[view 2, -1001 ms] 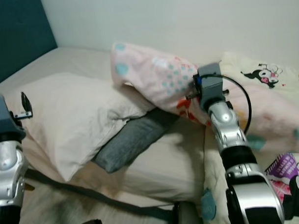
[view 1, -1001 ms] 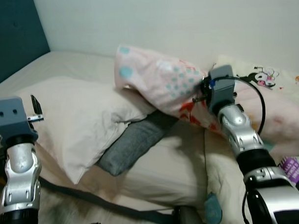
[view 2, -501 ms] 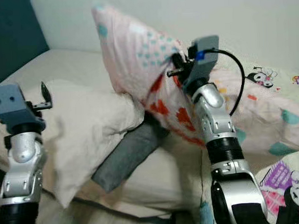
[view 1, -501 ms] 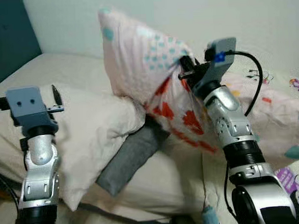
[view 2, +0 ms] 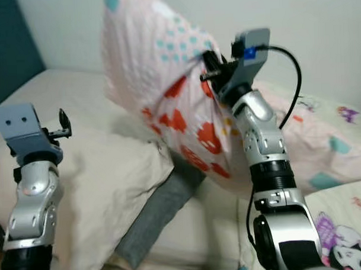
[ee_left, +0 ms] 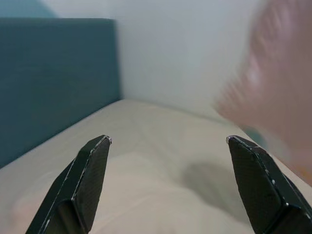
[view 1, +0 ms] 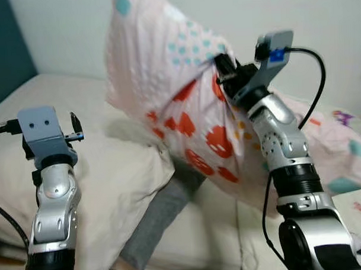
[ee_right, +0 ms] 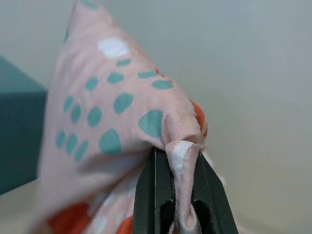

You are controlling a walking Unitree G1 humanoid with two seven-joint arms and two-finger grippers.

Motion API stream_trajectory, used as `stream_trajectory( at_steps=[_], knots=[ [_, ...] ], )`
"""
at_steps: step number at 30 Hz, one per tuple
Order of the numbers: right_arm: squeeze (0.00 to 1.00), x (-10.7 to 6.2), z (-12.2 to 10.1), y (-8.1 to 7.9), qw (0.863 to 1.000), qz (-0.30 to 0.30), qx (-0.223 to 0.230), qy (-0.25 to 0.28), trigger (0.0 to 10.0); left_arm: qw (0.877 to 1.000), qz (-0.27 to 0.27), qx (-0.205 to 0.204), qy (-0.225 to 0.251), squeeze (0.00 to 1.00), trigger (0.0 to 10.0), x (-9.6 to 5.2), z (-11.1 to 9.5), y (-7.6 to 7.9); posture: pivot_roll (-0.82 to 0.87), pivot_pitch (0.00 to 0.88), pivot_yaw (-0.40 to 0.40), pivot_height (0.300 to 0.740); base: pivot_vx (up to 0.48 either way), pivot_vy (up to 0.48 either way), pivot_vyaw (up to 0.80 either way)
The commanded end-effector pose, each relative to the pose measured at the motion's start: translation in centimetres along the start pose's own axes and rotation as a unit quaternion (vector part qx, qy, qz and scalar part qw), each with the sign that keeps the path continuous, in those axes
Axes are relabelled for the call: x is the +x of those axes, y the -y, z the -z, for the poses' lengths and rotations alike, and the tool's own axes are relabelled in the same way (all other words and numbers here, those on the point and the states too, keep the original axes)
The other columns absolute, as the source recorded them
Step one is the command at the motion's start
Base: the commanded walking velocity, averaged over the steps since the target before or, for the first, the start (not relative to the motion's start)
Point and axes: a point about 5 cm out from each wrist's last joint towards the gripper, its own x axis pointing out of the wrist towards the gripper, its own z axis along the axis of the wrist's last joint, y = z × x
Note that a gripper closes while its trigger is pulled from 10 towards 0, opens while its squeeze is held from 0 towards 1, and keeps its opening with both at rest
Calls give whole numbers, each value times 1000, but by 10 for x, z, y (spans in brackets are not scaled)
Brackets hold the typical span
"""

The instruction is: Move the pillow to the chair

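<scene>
A pink pillow (view 1: 167, 94) with teal dots and red blotches hangs in the air over the bed, lifted by one edge. My right gripper (view 1: 221, 71) is shut on that edge; in the right wrist view the fabric (ee_right: 180, 151) is pinched between the two black fingers (ee_right: 151, 195). My left gripper (view 1: 75, 128) is raised over the white pillow at the left, open and holding nothing; its fingers (ee_left: 87, 180) stand wide apart in the left wrist view, with the pink pillow (ee_left: 278, 87) blurred off to one side.
A large white pillow (view 1: 111, 179) lies on the bed at the left, with a grey cloth (view 1: 160, 221) beside it. A printed blanket (view 1: 341, 153) covers the right side of the bed. A teal headboard (view 1: 5, 52) stands at the far left, a white wall behind.
My right gripper has lifted the pink pillow up off the bed and higher. My left arm has risen over the white pillow. The camera has shifted too.
</scene>
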Motion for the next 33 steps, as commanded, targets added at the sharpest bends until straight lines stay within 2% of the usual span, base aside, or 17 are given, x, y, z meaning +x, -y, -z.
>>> stream_trajectory(
  at_steps=[1,7,10,12,13,14,15,18,21,25,26,33],
  knots=[
    [0,5,-31,1,998,-8,-3,62,0,1000,-1,0,-4,0,10000,-3,1,1,-11,0,-102,715,0,0,0],
    [0,8,-35,-11,996,-47,3,69,0,1000,-1,5,-2,0,10000,-4,3,1,-15,0,-105,735,0,0,0],
    [0,7,-31,-18,996,-62,5,67,0,1000,-5,10,-7,0,10000,-4,4,-1,-15,0,-105,740,0,0,0],
    [0,6,-20,-31,995,-88,4,47,0,1000,-10,16,-12,0,10000,-5,7,-3,-14,0,-106,740,0,0,0],
    [0,6,-20,-31,995,-88,4,47,0,1000,-10,16,-12,0,10000,-5,7,-3,-14,0,-106,740,0,0,0],
    [0,2,-10,-48,991,-131,6,32,0,1000,-14,24,-14,0,10000,-5,9,-5,-12,0,-106,740,0,0,794],
    [0,2,-10,-48,991,-131,6,32,0,1000,-14,24,-14,0,10000,-5,9,-5,-12,0,-106,740,0,0,794],
    [0,-2,-9,-61,986,-164,22,37,0,999,-14,28,-12,0,10000,-7,10,-7,-7,0,-108,740,0,0,794],
    [0,-3,-14,-69,980,-188,38,52,0,999,-13,31,-12,0,10000,-9,11,-9,-6,0,-108,740,0,0,794],
    [0,-4,-17,-73,977,-201,41,59,0,999,-13,33,-12,0,10000,-9,12,-9,-5,0,-109,740,0,0,794],
    [0,-5,-20,-78,972,-221,50,68,0,999,-12,34,-13,0,10000,-9,12,-9,-3,0,-109,740,0,0,794],
    [0,-11,-19,-94,961,-260,70,69,0,999,-10,41,-13,0,10000,-10,13,-10,0,0,-110,740,0,0,794]
  ],
)
